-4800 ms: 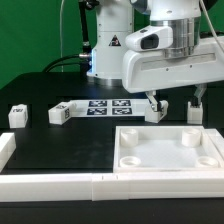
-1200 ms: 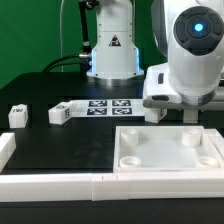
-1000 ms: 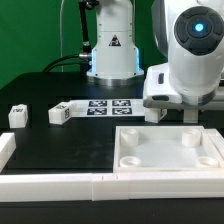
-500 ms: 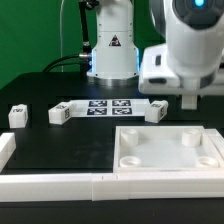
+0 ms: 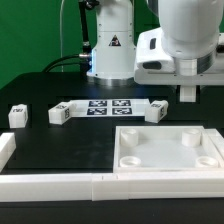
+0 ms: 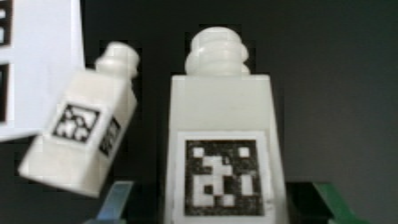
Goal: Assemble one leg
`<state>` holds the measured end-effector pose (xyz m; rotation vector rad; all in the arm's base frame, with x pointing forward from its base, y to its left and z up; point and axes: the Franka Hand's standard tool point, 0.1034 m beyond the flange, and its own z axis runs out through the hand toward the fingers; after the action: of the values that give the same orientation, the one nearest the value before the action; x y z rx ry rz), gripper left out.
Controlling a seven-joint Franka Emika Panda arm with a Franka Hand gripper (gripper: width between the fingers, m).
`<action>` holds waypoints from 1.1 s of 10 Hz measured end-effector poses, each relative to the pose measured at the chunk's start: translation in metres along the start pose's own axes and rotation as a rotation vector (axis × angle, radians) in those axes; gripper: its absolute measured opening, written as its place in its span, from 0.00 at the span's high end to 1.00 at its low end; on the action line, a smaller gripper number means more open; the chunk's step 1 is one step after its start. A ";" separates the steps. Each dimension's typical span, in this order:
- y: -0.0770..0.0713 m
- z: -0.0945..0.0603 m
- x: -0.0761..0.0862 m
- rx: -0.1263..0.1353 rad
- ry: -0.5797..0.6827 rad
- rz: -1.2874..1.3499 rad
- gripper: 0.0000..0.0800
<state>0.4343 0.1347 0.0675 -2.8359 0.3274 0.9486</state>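
Gripper (image 6: 224, 203) is clamped on a small chunky white plastic leg (image 6: 222, 130) w/ a black-and-white square tag. Its fingers (image 6: 121, 205) sit on either long side, and the leg's knob end points away from them. The leg looks held off the black table (image 5: 60, 140), up at the exterior view's right; in that view it's visible below the gripper. A second leg (image 5: 158, 109), same sort, lies tilted just beside the thin flat white marker board (image 5: 105, 105), at its end twd the exterior view's right. A third leg (image 5: 58, 113) and fourth leg (image 5: 17, 114) sit near the exterior view's left. The large flat white square tray (image 5: 165, 152) w/ round corner sockets lies in front, next to a long white border rail (image 5: 60, 185).
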 end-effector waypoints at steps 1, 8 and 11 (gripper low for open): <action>-0.003 -0.003 0.004 0.012 0.122 -0.007 0.64; -0.005 -0.057 0.026 0.007 0.724 -0.149 0.64; -0.016 -0.050 0.021 0.055 0.938 -0.203 0.64</action>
<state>0.4831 0.1368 0.0949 -2.9710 0.1292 -0.4672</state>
